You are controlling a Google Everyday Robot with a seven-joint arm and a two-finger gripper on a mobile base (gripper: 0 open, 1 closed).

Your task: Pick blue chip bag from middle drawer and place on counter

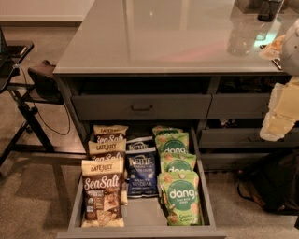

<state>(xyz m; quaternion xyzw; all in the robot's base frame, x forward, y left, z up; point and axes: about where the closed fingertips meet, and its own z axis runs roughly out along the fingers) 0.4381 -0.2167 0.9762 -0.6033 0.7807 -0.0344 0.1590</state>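
The blue chip bag [141, 175] is dark navy with white "Vinegar" lettering. It lies in the middle row of the open middle drawer [206, 196], with a second navy bag [138, 145] behind it. Tan "Sea Salt" bags [103, 193] fill the left row and green "dang" bags [182, 198] the right row. The glossy grey counter [159, 37] spreads above the drawer. My gripper [273, 130] hangs at the right edge of the view on a pale arm, in front of the right-hand drawers, well right of and above the blue bag, holding nothing that shows.
A shut grey drawer front with a dark handle [141, 108] sits above the open drawer. A black stand with cables [28, 98] is at the left. A dark bag [271, 184] lies on the floor at the right. A dark container [269, 9] stands at the counter's far right.
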